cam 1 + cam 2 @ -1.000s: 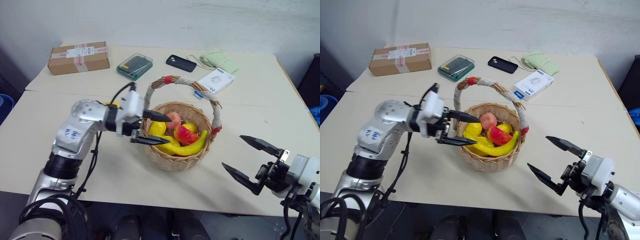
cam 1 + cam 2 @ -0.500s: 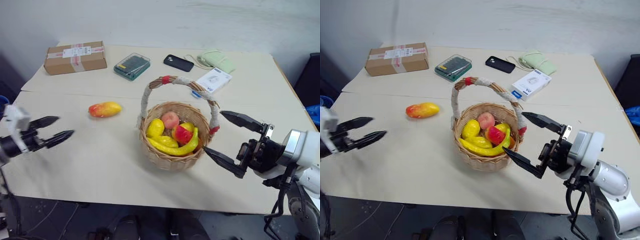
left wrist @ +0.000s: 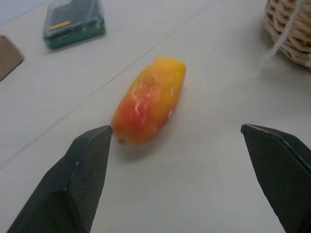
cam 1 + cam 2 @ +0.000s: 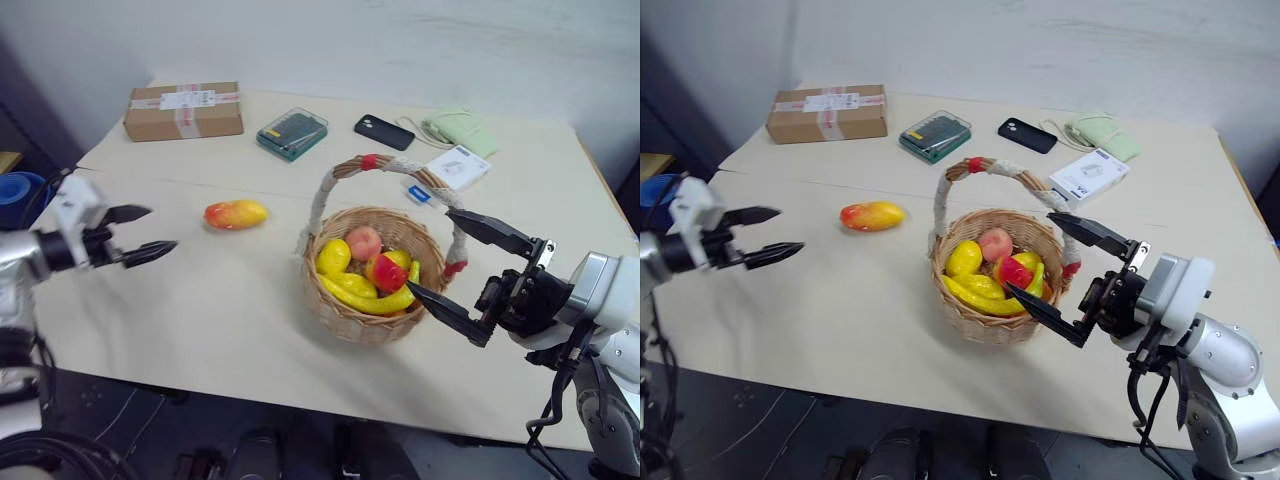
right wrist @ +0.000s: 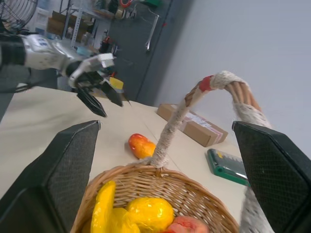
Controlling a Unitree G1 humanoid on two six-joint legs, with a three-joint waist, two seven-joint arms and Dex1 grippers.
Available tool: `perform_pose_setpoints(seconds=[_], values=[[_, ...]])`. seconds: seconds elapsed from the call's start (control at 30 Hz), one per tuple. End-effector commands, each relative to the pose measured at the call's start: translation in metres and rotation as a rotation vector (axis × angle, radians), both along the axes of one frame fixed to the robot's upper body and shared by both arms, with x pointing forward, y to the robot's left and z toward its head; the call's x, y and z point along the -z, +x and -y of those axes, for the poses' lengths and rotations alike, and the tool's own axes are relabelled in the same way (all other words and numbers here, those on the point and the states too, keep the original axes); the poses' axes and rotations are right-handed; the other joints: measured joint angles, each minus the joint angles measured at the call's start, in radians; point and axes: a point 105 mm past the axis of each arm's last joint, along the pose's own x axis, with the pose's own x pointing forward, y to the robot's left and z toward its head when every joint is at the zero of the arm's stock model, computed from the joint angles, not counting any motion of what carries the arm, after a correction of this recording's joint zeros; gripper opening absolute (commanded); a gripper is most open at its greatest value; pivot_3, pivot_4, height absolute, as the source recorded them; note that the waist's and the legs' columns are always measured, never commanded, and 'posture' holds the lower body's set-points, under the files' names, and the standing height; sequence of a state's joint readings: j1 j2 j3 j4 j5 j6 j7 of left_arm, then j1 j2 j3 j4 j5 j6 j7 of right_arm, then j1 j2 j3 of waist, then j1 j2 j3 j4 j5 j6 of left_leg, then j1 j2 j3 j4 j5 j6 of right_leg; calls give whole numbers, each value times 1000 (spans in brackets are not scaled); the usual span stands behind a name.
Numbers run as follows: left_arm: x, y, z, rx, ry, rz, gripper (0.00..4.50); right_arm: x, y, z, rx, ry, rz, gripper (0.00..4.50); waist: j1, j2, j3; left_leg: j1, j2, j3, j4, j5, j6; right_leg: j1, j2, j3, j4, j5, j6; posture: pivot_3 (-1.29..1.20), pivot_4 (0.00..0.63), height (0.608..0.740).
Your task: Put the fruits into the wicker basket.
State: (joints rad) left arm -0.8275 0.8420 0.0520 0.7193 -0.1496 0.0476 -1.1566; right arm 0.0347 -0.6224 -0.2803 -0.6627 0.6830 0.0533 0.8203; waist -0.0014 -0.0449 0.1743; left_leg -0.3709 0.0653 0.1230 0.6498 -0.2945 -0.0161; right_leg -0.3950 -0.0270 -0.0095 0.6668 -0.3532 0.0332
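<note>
Pale beige tabletop [image 4: 230, 330] fills the scene, set against a light wall. Near its middle stands the wicker basket [image 4: 375, 322], its cloth-wrapped arched handle [image 4: 330, 192] banded in red. Inside lie a long yellow banana [image 4: 368, 297], a yellow fruit [image 4: 333, 256], a peach-coloured one [image 4: 363, 242] and a red-and-yellow one [image 4: 389, 272]. The mango [image 4: 236, 214] lies on its side on the bare tabletop to the left of the basket, apart from it. The left tool [image 4: 140, 234] hangs at the table's left edge, fingers spread wide and empty, aimed toward the mango; from the left wrist view the mango [image 3: 148, 107] sits between and just beyond the two fingertips, untouched. The right tool [image 4: 462, 270] hovers at the basket's right rim, fingers wide apart and holding nothing, one above the rim by the handle's foot, the other reaching over the near right rim. Along the far side lie a taped cardboard box [image 4: 184, 110], a green case [image 4: 292, 133], a black phone [image 4: 385, 131], a pale green cloth [image 4: 458, 129] and a white box [image 4: 455, 167].
</note>
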Motion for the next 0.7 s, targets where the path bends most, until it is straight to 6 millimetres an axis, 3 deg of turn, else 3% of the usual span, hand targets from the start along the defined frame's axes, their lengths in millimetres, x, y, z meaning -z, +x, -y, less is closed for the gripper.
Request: perform_pose_setpoints(seconds=[0.03,0.27,0.4,0.53,0.63,0.7], values=[[12,23,12,20,233,-13,4439,-4,-5,7,24,-13,45,4500,-6,0,0,0,1,2,0,2,-3,-1,2,1,-1,0,0,0,150,740],[30,56,40,-69,331,-30,4439,6,-13,11,61,-8,27,4500,-29,0,0,0,2,3,-2,2,-5,-3,2,4,-2,-1,2,0,150,740],[41,59,49,-96,282,-113,4439,8,-16,13,90,-10,31,4500,-26,0,0,1,1,3,0,2,-6,-3,1,5,2,-1,2,0,150,740],[55,53,45,-84,344,-178,3311,12,-19,15,113,-9,28,4500,-25,0,0,2,1,3,1,3,-6,-2,1,5,5,-1,2,0,150,740],[54,54,41,-100,337,-161,2442,14,-20,15,124,-8,29,4500,-26,1,0,3,1,3,1,3,-7,-2,1,5,6,-1,2,0,150,740],[50,54,37,-95,339,-123,2133,16,-19,15,126,-8,30,4500,-26,1,0,3,1,3,1,3,-7,-2,1,5,6,-1,2,0,150,740]])
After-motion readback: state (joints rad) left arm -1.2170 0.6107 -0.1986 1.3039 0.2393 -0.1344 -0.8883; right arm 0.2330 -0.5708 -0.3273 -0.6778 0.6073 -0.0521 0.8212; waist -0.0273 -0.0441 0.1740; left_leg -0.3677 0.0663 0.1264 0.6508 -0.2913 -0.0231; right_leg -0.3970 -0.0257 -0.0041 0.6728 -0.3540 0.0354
